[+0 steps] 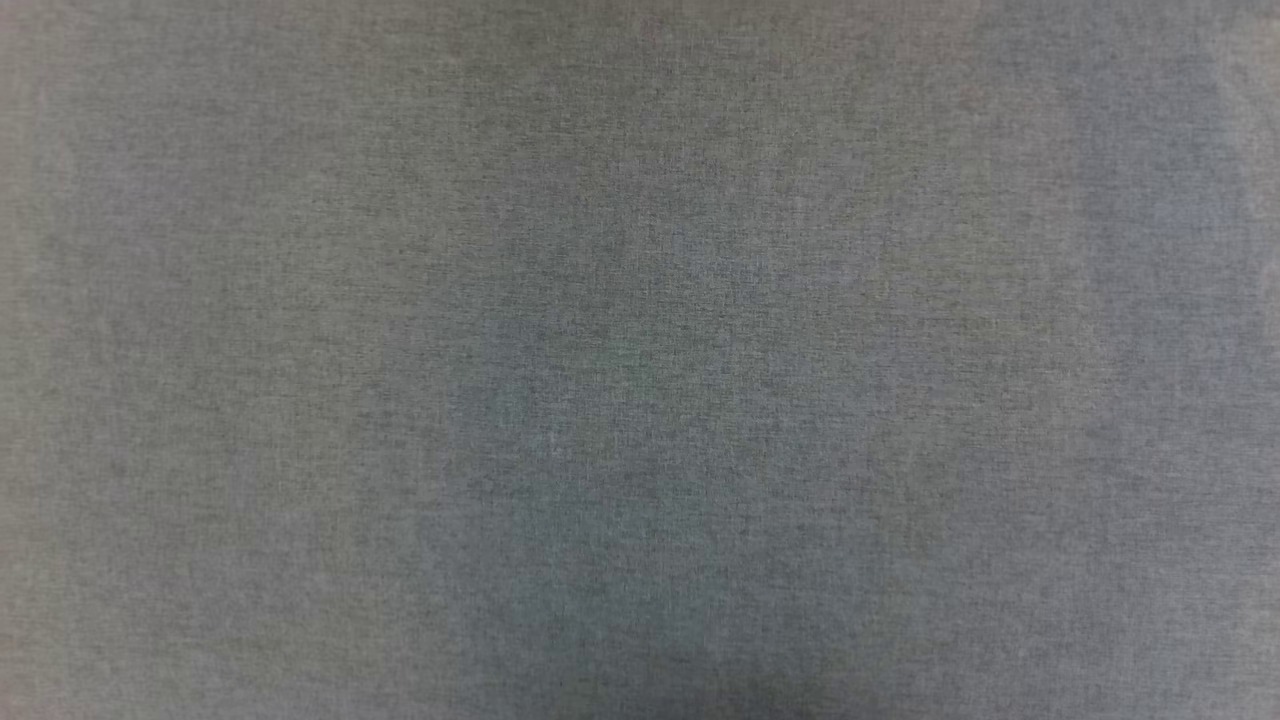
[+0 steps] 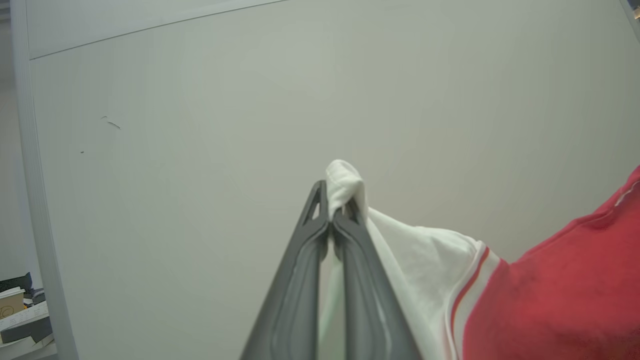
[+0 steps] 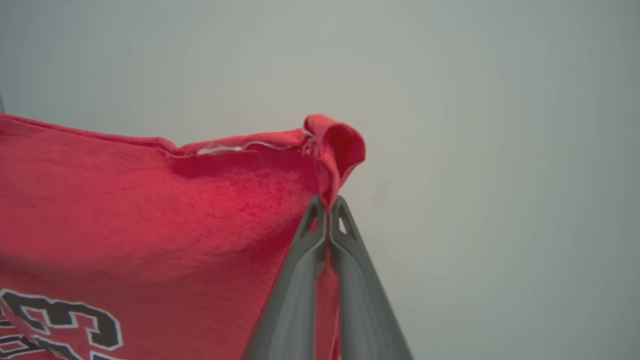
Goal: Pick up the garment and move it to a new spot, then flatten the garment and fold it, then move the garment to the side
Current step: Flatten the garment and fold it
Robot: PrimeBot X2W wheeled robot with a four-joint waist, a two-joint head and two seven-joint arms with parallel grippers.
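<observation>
Within left claw (image 2: 334,202), right claw (image 3: 328,201), garment (image 3: 150,210) pinched

Grey woven surface (image 1: 640,360); pale panel (image 2: 200,150)

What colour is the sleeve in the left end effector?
The sleeve is white, red-striped at the seam; left wrist view shows it best.

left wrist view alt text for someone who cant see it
The left claw is shut on the bunched white sleeve of a red T-shirt, which trails off to the right. Behind is a plain pale grey surface.
</observation>
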